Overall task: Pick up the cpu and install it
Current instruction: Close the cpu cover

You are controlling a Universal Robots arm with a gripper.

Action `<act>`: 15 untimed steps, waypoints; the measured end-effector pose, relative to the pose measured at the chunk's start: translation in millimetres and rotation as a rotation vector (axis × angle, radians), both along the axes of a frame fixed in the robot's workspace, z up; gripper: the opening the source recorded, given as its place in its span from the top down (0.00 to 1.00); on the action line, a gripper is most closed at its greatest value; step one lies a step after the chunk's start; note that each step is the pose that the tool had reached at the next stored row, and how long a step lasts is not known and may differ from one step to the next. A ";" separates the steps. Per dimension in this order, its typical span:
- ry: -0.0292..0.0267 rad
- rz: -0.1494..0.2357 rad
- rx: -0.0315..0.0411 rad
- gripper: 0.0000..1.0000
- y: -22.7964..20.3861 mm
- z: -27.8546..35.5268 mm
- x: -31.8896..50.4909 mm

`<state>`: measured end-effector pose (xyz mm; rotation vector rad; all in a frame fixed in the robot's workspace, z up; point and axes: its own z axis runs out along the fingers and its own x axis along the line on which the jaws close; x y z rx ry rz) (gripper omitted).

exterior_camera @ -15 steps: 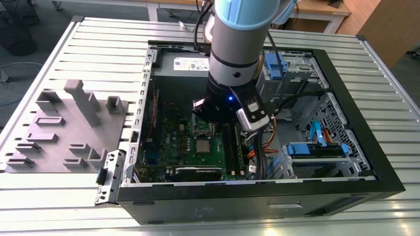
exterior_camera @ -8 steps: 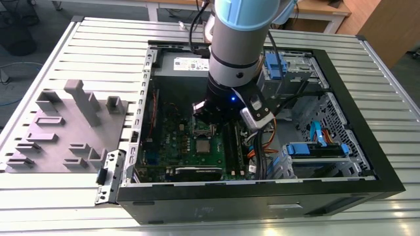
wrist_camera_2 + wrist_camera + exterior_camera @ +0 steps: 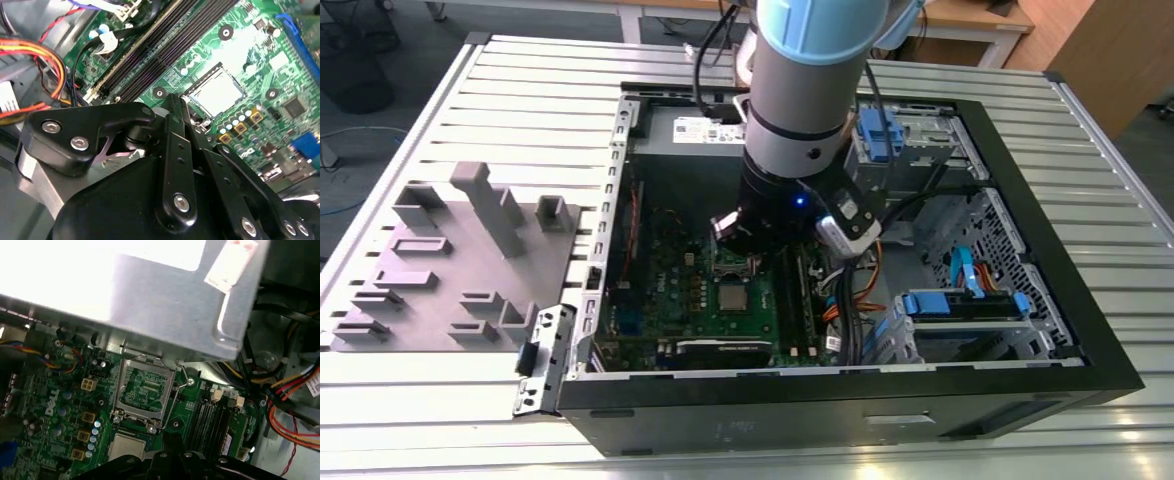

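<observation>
Your gripper (image 3: 176, 102) has its fingers (image 3: 174, 120) pinched together with nothing between them. The tips sit at the socket's edge, just beside the cpu (image 3: 218, 92). You can't tell from these views whether they touch the frame. The cpu lies flat in the socket, silver top up.

In the first wrist view the gripper (image 3: 172, 439) is near the cpu (image 3: 127, 449). The load plate (image 3: 141, 390) stands hinged open next to it, with its wire lever (image 3: 181, 385) alongside. Memory slots (image 3: 160, 47) run beside the socket on the green motherboard (image 3: 200, 55). The grey power supply box (image 3: 170, 305) overhangs the board's edge.

In the exterior view your arm (image 3: 807, 90) reaches down into the open case (image 3: 854, 420), gripper (image 3: 736, 245) close to the cpu (image 3: 736, 297). The grey moulded tray (image 3: 454, 250) lies outside the case, on the exterior view's left.
</observation>
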<state>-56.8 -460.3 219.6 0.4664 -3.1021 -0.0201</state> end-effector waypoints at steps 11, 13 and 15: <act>0.0000 0.188 0.0000 0.89 0.0 -1.9 1.0; -0.0001 0.212 0.0001 0.89 0.0 -2.4 1.7; 0.0000 0.243 0.0001 0.89 0.0 -3.0 1.8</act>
